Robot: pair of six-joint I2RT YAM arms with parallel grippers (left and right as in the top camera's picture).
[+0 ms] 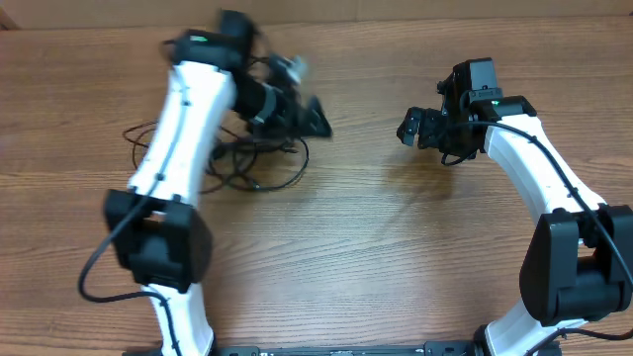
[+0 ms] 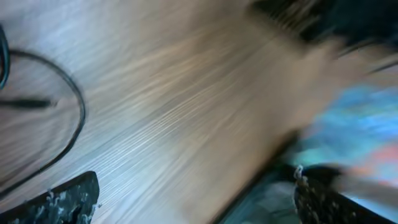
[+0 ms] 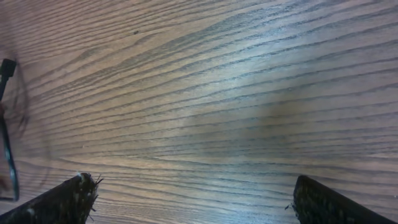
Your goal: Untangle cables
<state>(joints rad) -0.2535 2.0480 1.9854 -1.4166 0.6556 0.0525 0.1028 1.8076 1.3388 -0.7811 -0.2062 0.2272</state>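
"Since both my claws hold nothing, I think I am at the very start of a pull," I say. "No cord is picked up yet."

"Where are the cables?"

"The cables (image 1: 255, 163) lie in a black heap on the table (image 1: 366, 257), on my left side. Part of the heap is under my left arm (image 1: 188, 109). Loops cross over loops. I cannot tell how many cords there are."

"And your claws?"

"My left claw (image 1: 302, 114) is just beside the heap, by its right edge. Its fingers are spread wide with nothing between them. Its own picture is smeared, but one loop (image 2: 81, 106) shows off to the side. My right claw (image 1: 413, 127) is spread wide too, over bare wood, well apart from the heap."

"What comes next?"

"I guess one claw must go down and pinch a single cord near its end. The other should take another cord. Then they pull away from each other, slowly."

"What could get in the way?"

"My left arm hides part of the heap from above, so I might pick the wrong loop. The cords look thin and lie flat, so I think they will be hard to pinch."
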